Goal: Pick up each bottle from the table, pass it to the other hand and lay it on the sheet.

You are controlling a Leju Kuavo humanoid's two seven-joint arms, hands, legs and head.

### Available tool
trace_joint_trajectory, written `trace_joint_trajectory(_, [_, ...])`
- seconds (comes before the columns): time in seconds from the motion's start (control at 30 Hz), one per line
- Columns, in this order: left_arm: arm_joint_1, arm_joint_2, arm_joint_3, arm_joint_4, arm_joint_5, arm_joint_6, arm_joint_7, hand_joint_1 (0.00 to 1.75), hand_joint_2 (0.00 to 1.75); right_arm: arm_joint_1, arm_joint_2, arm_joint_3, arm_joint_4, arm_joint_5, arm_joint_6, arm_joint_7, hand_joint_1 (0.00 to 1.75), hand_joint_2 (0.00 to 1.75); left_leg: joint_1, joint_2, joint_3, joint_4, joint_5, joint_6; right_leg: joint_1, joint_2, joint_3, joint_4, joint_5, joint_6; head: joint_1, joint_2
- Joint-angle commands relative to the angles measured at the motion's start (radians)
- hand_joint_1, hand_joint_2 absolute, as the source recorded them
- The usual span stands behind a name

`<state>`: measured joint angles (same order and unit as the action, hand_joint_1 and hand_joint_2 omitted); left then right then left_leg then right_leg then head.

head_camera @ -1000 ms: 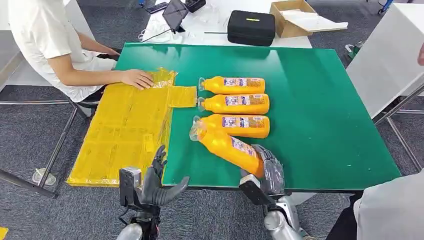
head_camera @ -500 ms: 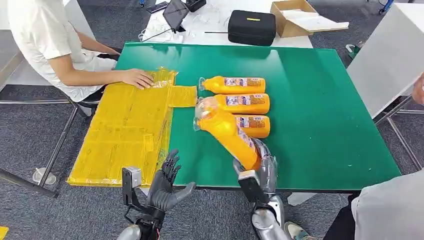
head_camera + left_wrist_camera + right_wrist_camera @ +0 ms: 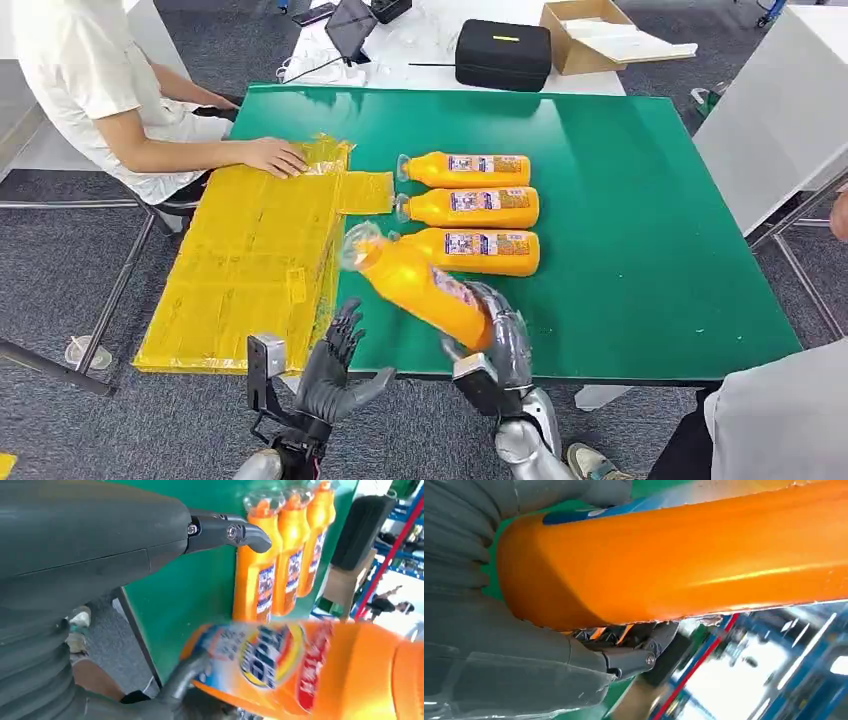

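Observation:
My right hand (image 3: 497, 335) grips the base of an orange bottle (image 3: 415, 282) and holds it tilted above the green table (image 3: 640, 200), clear cap toward the yellow sheet (image 3: 250, 260). The right wrist view shows the same bottle (image 3: 684, 555) close up in that hand (image 3: 514, 645). My left hand (image 3: 335, 372) hovers open at the table's front edge, just beside the bottle's capped end; its wrist view shows the bottle (image 3: 310, 665) right in front of its fingers (image 3: 225, 530). Three more orange bottles (image 3: 470, 207) lie side by side on the table.
A person in a white shirt sits at the left with a hand (image 3: 275, 156) resting on the sheet's far end. A black case (image 3: 503, 55) and a cardboard box (image 3: 590, 35) sit on the white table behind. Another person stands at the right front corner.
My right hand has lifted the bottle off the table and swung it left toward my left hand. My left hand has shifted slightly, fingers spread.

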<state>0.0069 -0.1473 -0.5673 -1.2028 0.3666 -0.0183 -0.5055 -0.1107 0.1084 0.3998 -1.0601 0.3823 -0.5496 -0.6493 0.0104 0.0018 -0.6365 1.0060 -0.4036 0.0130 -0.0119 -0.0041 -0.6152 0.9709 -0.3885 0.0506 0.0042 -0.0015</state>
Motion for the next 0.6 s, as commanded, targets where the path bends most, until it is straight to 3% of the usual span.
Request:
trace_joint_trajectory(0.03, [-0.074, -0.016, 0.041, 0.016, -0.015, -0.008, 0.01, 0.0, 1.75, -0.063, 0.085, 0.082, 0.154, 0.051, 0.067, -0.012, 1.75, 1.75, 0.0, 0.001, 0.002, 0.0, 0.0, 0.0, 0.001, 0.001, 0.001, 0.0, 0.0, -0.001, 0.0, 0.0])
trace_joint_trajectory(0.6, [-0.152, -0.07, 0.075, -0.012, 0.102, 0.013, -0.019, 0.0, 1.75, -0.099, 0.117, 0.215, 0.262, 0.051, 0.086, -0.034, 1.75, 1.75, 0.001, -0.002, 0.005, 0.002, -0.002, -0.001, 0.002, -0.001, 0.006, 0.002, -0.003, -0.003, 0.0, 0.0])
